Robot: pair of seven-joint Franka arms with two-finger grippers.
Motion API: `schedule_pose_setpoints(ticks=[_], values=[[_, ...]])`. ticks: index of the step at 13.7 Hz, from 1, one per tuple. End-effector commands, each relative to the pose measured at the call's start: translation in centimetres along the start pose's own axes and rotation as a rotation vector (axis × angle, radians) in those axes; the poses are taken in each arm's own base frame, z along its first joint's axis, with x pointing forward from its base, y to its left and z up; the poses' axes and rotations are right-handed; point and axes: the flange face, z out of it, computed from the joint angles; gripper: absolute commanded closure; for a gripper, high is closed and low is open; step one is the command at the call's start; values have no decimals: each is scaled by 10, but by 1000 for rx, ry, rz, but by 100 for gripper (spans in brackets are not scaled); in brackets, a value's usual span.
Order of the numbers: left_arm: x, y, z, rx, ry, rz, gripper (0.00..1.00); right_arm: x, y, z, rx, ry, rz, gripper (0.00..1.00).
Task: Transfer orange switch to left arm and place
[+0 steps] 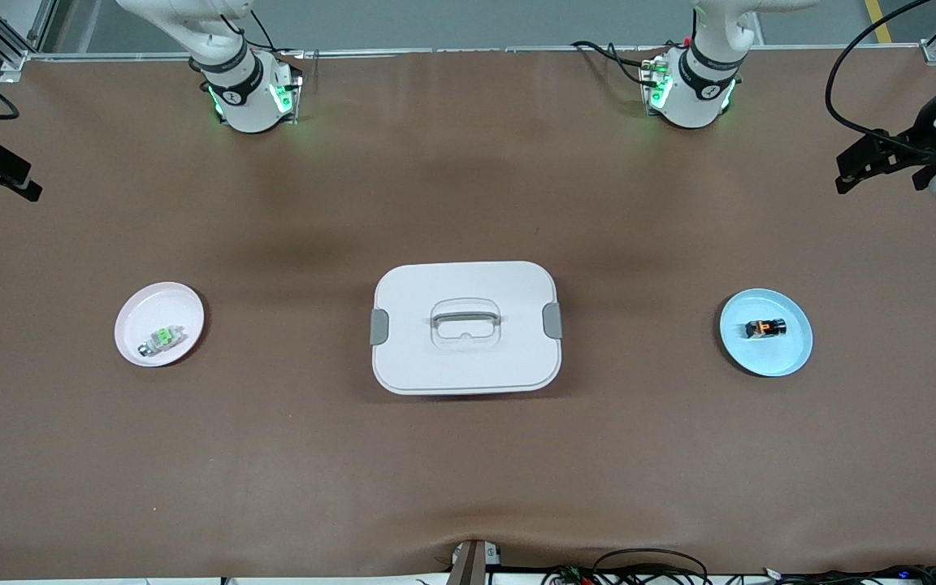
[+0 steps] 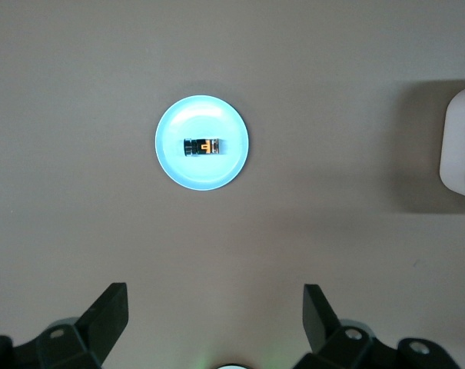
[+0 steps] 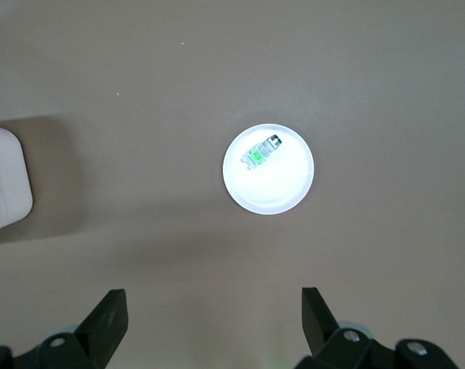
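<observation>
Pincers first: we see the right pincer (image 3: pixel 209 327) up in the air at the right arm's end of the counter (image 1: pixel 468 455), fingers spread wide, nothing between them. It hangs over bare counter near the pink plate (image 1: pixel 136 313). On that plate we note the green-and-clear switch (image 1: pixel 162 339), lying tilted, toward the plate's nearer rim. In the right wrist view the same plate (image 3: pixel 290 188) and switch (image 3: pixel 259 153) show well clear of the fingers (image 3: pixel 109 315).

Mid-counter we have the box (image 1: pixel 465 357), white, lid on, grey clips at both short ends, grey handle recessed in the lid. It sits between the two plates, well apart from each. A corner of it shows in each wrist view (image 2: pixel 459 146).

Toward the left arm's end we see the blue plate (image 1: pixel 789 353) with the orange switch (image 1: pixel 765 328) resting on it, about centred, orange face up. The left wrist view shows it too (image 2: pixel 203 146), lying flat on that plate (image 2: pixel 182 165).

Left pincer (image 2: pixel 215 327) is released as well, fingers wide apart, holding nothing, up over bare counter near the blue plate. Both arms' bases stand along the counter edge farthest from the front camera. Neither pincer touches anything.
</observation>
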Motion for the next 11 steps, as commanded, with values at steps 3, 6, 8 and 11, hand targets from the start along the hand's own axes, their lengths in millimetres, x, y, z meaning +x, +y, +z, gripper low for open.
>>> schedule_pose_setpoints(ticks=[3,6,8,11], values=[[0,-6,-2,-12,0,-3,0,1,3,-5,-16,-2,-12,0],[2,-8,-1,-14,-6,-11,0,1,3,-5,-17,-2,-14,0],[2,-8,-1,-14,-5,-15,0,1,3,-5,-17,-2,-14,0],[2,-8,-1,-15,-5,-17,0,1,3,-5,-17,-2,-14,0]])
